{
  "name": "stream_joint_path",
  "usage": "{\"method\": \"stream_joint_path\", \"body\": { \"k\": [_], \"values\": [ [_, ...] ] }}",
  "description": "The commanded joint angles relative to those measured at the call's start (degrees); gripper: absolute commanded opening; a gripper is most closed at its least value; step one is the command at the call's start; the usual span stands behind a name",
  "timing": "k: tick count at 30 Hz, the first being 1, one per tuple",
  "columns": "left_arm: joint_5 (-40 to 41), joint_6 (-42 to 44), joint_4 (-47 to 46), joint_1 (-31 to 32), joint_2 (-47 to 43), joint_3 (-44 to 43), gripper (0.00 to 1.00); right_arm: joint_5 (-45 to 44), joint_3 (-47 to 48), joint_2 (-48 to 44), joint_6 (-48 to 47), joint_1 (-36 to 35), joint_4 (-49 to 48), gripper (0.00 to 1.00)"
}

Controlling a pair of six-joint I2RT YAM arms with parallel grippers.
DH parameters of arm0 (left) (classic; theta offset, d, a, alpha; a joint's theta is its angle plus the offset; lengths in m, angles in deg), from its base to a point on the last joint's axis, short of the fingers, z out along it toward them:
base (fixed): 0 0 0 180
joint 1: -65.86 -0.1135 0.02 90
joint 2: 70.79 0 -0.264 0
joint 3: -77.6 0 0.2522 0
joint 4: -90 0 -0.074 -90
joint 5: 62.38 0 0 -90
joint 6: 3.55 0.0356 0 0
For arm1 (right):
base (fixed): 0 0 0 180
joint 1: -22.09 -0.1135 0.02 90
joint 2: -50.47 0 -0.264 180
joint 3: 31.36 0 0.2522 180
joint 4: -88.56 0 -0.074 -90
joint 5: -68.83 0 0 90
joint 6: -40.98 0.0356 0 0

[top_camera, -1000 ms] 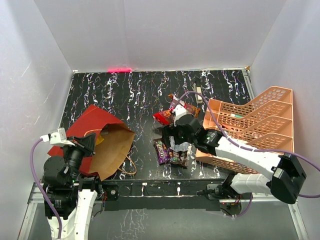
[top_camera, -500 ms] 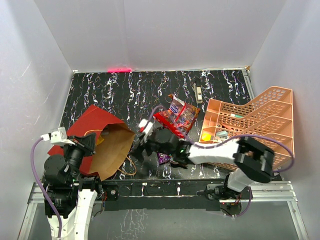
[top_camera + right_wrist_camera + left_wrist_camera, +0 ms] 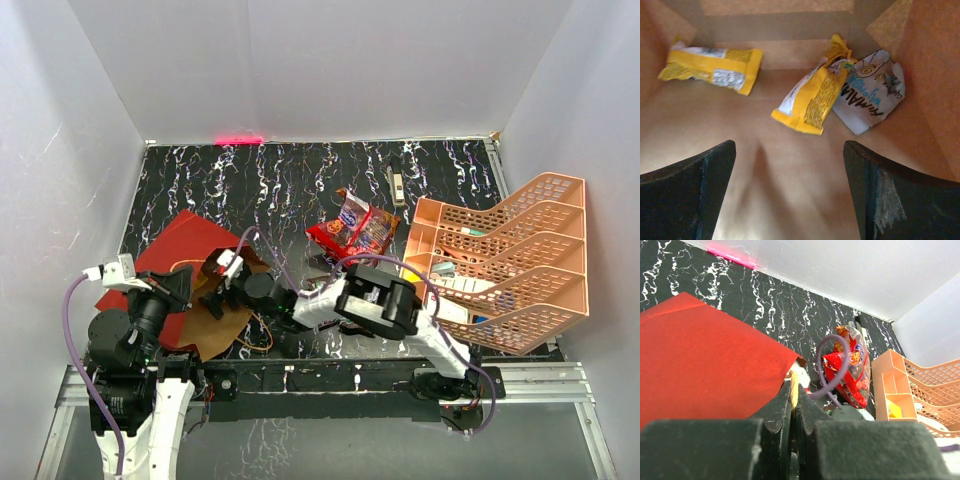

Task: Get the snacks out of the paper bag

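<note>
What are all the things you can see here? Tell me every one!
paper bag: one, red outside and brown inside, lying at the left of the table
yellow packets: two, yellow, inside the bag
white packet: one, white with blue letters, inside the bag, touching a yellow one
red snack bags: small pile, count unclear, red, middle of the table
pen-like tool: one, black and cream, far side
tiered tray: one, peach, right side
left gripper: one, black, shut on the bag's cord handle
right gripper: one, black, open, inside the bag
</note>
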State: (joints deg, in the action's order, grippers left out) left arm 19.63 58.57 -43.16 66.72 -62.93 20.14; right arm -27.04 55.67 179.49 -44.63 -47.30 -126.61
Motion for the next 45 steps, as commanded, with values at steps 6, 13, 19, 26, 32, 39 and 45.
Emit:
{"method": "stream_joint_path", "body": {
  "k": [6,13,19,26,32,39,45],
  "values": [
    [-6.39,2.49,-2.77,-0.37,1.15,-1.41,0.00,-13.27,23.98,15.74,-6.57,-1.37,-2.66,0.92],
    [-5.57,2.52,-2.76,-0.35,0.95,-1.13,0.00,-19.56,40.41,28.02,-12.72,-1.36,6.32,0.93],
    [-3.86,2.04,-2.37,-0.38,0.17,-1.01,0.00,-18.37,42.58,30.33,-11.66,-0.49,11.60,0.69],
    [-1.72,1.30,-1.84,-0.41,0.32,-0.77,0.00,-17.68,34.60,23.12,-9.92,0.13,12.36,0.23],
    [-0.55,0.81,-1.46,-0.38,1.37,-0.74,0.00,-15.83,20.96,10.07,-7.85,-0.04,10.25,0.08],
    [0.11,0.41,-1.30,-0.46,1.63,-0.57,0.00,-10.74,4.63,-5.19,-1.35,-0.48,12.32,0.07],
    [0.89,-0.19,-1.27,-0.46,1.31,-0.35,0.00,-1.81,-9.08,-17.98,6.46,-0.66,17.20,0.07]
  ]
}}
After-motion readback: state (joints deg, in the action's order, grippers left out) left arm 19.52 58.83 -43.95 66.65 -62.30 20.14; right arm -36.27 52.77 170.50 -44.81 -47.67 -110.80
